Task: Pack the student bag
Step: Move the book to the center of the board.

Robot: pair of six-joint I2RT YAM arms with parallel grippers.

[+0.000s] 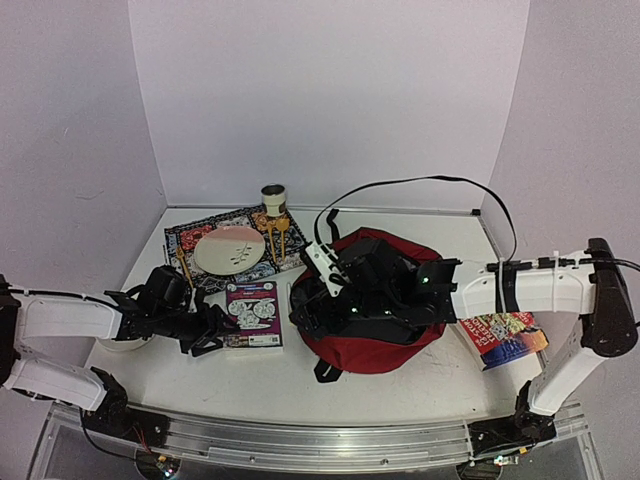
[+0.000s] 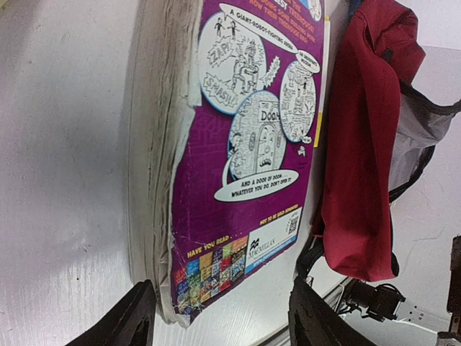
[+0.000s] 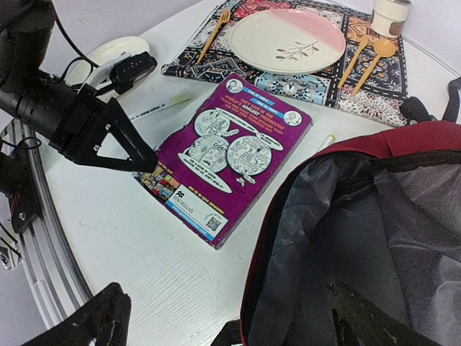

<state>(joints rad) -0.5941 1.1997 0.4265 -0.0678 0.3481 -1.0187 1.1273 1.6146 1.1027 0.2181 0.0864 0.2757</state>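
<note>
The bag sits in the middle of the table, slumped in a heap with its mouth gaping toward my right gripper and the grey lining showing. I judge it soft and floppy all over: nothing in it holds a shape, so the mouth will probably sag shut unless something props it. The lining looks smooth and may slide between my fingers, so I would rather take the thicker red rim by the zip, or a black strap, than a fold of loose cloth. My right gripper hangs at that mouth with its fingers spread wide, the rim lying between them but not pinched. My left gripper is down at the table with its fingers apart on either side of the near corner of a purple book, which lies flat just beside the bag. The book is a thick paperback with worn pages; I expect it to bend if lifted by one corner, so a bite further in along the edge looks safer
</note>
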